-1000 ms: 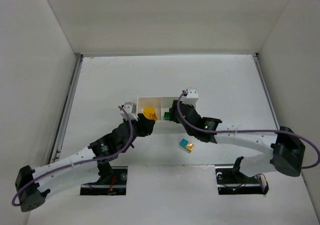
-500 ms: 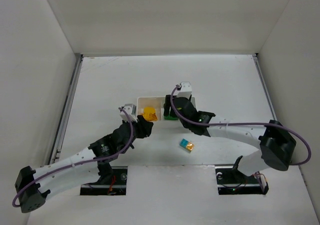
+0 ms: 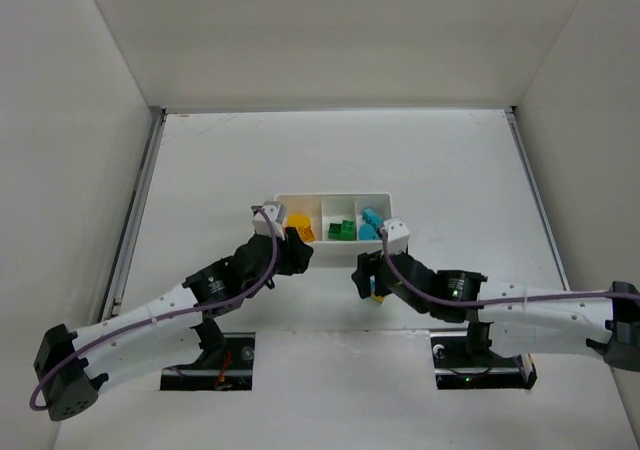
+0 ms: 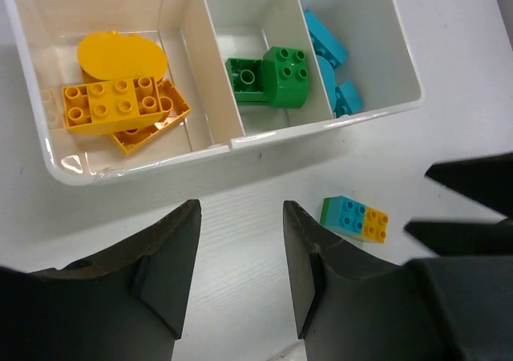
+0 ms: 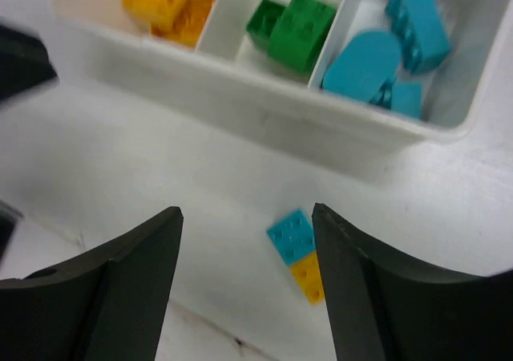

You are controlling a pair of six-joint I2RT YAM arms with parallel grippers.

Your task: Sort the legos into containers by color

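Note:
The white tray (image 3: 330, 197) holds yellow-orange legos (image 4: 120, 100) in its left compartment, green legos (image 4: 272, 76) in the middle and cyan-blue legos (image 4: 329, 56) in the right. A small stack of joined cyan, orange and green legos (image 4: 355, 218) lies on the table in front of the tray. My left gripper (image 4: 240, 269) is open and empty, just in front of the tray's left half. My right gripper (image 5: 247, 273) is open and empty above the stack (image 5: 300, 253), which lies nearer its right finger.
The tray's front wall (image 5: 240, 88) is just beyond both grippers. My right gripper's dark fingers (image 4: 473, 200) show at the right edge of the left wrist view, close to the stack. The two grippers (image 3: 292, 248) (image 3: 366, 275) are near each other. White walls enclose the table.
My right arm has pulled back from over the tray's right side to the near side, above the loose stack. The tray's compartments are now uncovered. My left gripper barely moved.

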